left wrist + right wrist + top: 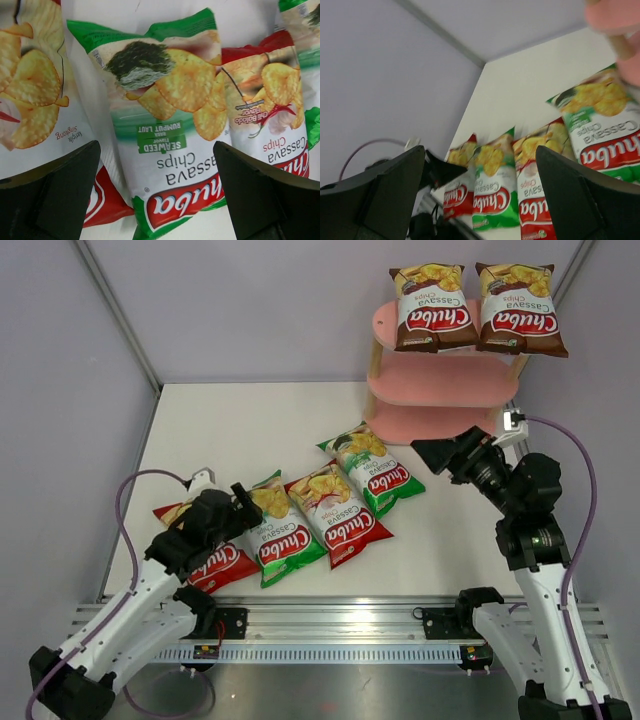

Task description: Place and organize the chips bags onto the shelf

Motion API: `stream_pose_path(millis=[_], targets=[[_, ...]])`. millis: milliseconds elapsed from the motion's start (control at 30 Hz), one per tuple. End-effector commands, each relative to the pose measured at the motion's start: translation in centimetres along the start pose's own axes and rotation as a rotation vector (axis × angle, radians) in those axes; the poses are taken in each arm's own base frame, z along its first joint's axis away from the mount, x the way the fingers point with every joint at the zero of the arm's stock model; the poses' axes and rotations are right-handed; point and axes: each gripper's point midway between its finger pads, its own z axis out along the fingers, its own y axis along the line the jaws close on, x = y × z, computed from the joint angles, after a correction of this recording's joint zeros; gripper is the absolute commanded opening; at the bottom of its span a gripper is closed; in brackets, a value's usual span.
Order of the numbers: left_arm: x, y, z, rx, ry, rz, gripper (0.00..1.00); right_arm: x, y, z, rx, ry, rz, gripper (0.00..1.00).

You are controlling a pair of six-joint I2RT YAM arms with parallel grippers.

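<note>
Two brown chips bags [433, 308] [517, 308] lie side by side on the top board of the pink shelf [440, 385]. Four bags lie in a row on the table: a red one [222, 562], a green one [285, 538], a red one [340, 518] and a green one [378, 472]. My left gripper [232, 512] is open and empty, low over the left green bag [170, 125], between the two red bags [30, 90] [270, 120]. My right gripper [432, 453] is open and empty, in the air beside the shelf's bottom board, right of the far green bag [605, 130].
The shelf's middle and bottom boards [430, 423] hold nothing. A wooden shelf post [620, 45] shows blurred close to the right wrist camera. Grey walls close in the white table [250, 430] on the left, back and right. An aluminium rail [330, 625] runs along the near edge.
</note>
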Motion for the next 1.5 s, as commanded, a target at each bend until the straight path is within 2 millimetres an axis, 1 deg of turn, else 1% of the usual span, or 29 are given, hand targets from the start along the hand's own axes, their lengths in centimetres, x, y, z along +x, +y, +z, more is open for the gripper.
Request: stream_pose_path(millis=[0,33,67,100,133,233,300,400,433,467,500,567,600,667,700,733,767,800,867,933,1033,1067,1167,1233,1267,1333,1367,1433,1467], targets=[[-0.5,-2.3,1.2,0.191,0.019,-0.07,0.99,5.0,3.8,-2.0,-0.292,0.255,-0.021,0.99],[0.7,-1.4,2.1,0.186,0.048,-0.068,0.99,6.7,3.6,-2.6,-0.332,0.311,0.018,0.99],[0.8,-2.1,2.2,0.239,0.06,-0.079,0.99,6.9,4.1,-3.3,-0.366,0.306,0.025,0.99],[0.9,-1.6,2.9,0.231,0.066,-0.097,0.99,6.8,4.8,-3.6,-0.409,0.289,0.016,0.99],[1.3,-1.4,3.2,0.238,0.078,-0.1,0.99,7.2,4.7,-4.0,-0.421,0.301,0.007,0.99],[2.3,-1.6,4.3,0.282,0.103,-0.118,0.99,7.5,4.8,-4.9,-0.416,0.299,-0.031,0.99],[2.9,-1.2,5.0,0.279,0.106,-0.13,0.99,7.4,5.2,-5.0,-0.43,0.303,-0.037,0.99],[4.0,0.5,6.2,0.203,0.116,-0.154,0.99,7.7,5.5,-5.2,-0.452,0.332,-0.019,1.0],[4.2,1.0,6.4,0.185,0.113,-0.164,0.99,7.4,6.0,-5.2,-0.476,0.318,-0.039,1.0],[4.1,1.5,6.6,0.163,0.096,-0.174,0.99,7.4,5.9,-5.1,-0.475,0.319,-0.038,0.99],[4.7,2.2,6.9,0.144,0.101,-0.188,0.99,7.4,5.8,-5.0,-0.474,0.321,-0.036,0.99],[4.8,2.4,7.2,0.146,0.084,-0.207,0.99,7.4,5.7,-4.8,-0.472,0.32,-0.031,0.99],[5.2,2.7,7.4,0.141,0.087,-0.222,0.96,7.6,5.4,-4.7,-0.467,0.321,-0.025,0.99],[5.2,3.0,7.6,0.135,0.067,-0.241,0.91,7.6,5.1,-4.4,-0.457,0.317,-0.017,1.0],[4.7,2.7,7.6,0.152,0.044,-0.255,0.89,7.8,4.9,-4.3,-0.453,0.321,-0.006,0.99],[4.4,2.6,7.5,0.166,0.019,-0.266,0.83,7.9,4.8,-4.2,-0.45,0.322,-0.001,0.99],[4.5,2.7,7.6,0.166,0.02,-0.274,0.79,7.8,4.7,-4.2,-0.448,0.32,-0.001,0.99],[4.1,2.4,7.3,0.186,0.0,-0.288,0.75,8.0,4.6,-4.2,-0.442,0.321,0.008,0.99],[3.4,2.9,7.2,0.17,-0.049,-0.305,0.61,8.0,4.5,-4.2,-0.437,0.317,0.013,0.99],[2.4,2.7,6.8,0.184,-0.094,-0.32,0.52,8.3,3.9,-3.9,-0.418,0.317,0.03,1.0],[1.5,2.4,6.2,0.206,-0.139,-0.338,0.45,9.1,2.6,-3.4,-0.389,0.322,0.067,0.99],[1.1,2.2,6.0,0.218,-0.149,-0.344,0.43,9.3,2.3,-3.3,-0.382,0.324,0.083,0.99],[0.1,1.2,5.4,0.262,-0.172,-0.361,0.36,10.8,0.1,-2.5,-0.326,0.344,0.137,0.98],[-0.5,0.4,4.9,0.3,-0.178,-0.379,0.34,11.3,-1.2,-1.8,-0.278,0.334,0.167,0.98],[-1.0,-0.1,4.6,0.317,-0.184,-0.394,0.33,12.1,-1.8,-1.5,-0.261,0.334,0.193,0.97],[-1.6,-0.8,4.2,0.341,-0.191,-0.411,0.3,13.0,-2.2,-1.0,-0.254,0.34,0.219,0.97],[-2.1,-1.1,3.8,0.355,-0.199,-0.421,0.29,14.1,-1.7,-1.0,-0.273,0.364,0.228,0.97],[-3.1,-2.0,3.0,0.39,-0.215,-0.453,0.29,15.0,-1.9,-0.3,-0.245,0.352,0.235,0.96],[-3.8,-2.3,2.4,0.413,-0.234,-0.464,0.29,15.3,-1.5,-0.1,-0.257,0.344,0.232,0.96]])
